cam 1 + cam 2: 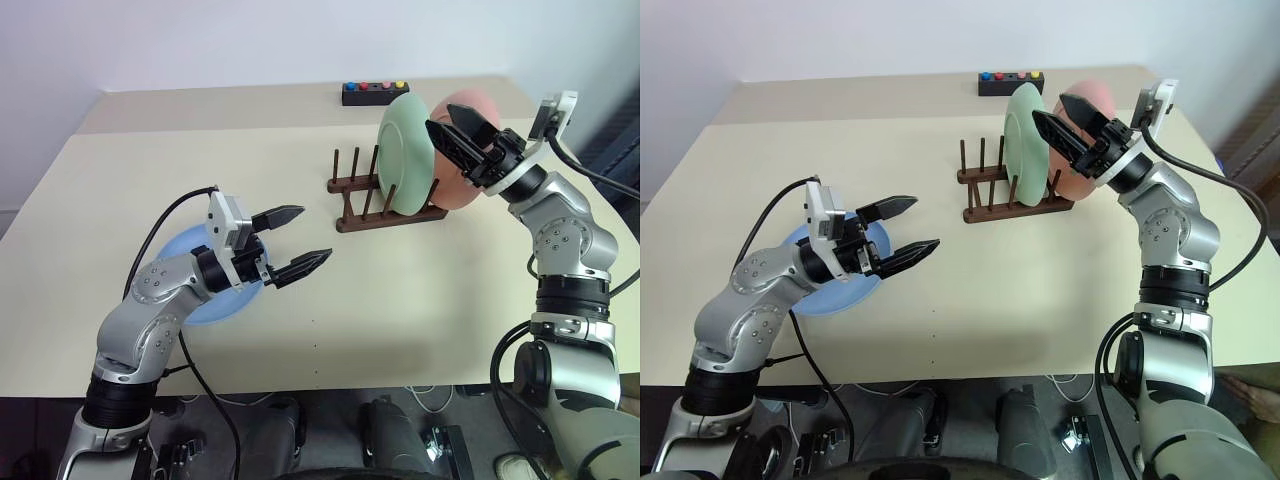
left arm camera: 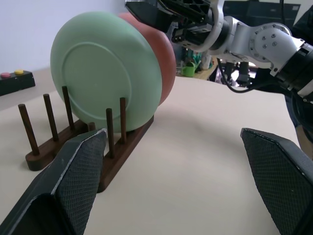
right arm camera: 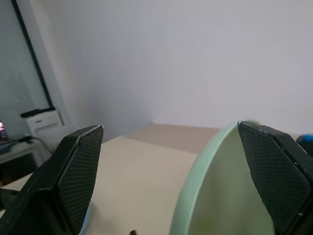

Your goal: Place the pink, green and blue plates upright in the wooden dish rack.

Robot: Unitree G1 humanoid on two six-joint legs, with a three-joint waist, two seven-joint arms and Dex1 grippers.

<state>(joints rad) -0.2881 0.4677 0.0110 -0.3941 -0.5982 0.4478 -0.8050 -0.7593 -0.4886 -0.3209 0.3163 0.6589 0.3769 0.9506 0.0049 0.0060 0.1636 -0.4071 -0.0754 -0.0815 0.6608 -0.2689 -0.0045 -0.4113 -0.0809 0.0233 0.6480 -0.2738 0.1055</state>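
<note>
The green plate (image 1: 405, 152) and pink plate (image 1: 462, 150) are seen racked upright in the wooden dish rack (image 1: 385, 201) toward the table's (image 1: 420, 300) far edge. Both the left gripper (image 1: 296, 241) and right gripper (image 1: 452, 131) are held wide open, empty. The blue plate (image 1: 215, 298), lying flat near the front-left edge, is judged stiff, light and slippery, best pinched at its rim.

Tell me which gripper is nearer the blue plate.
Left. The left gripper hovers open just beside the blue plate lying flat on the table; the right gripper is open up by the racked green plate.
</note>
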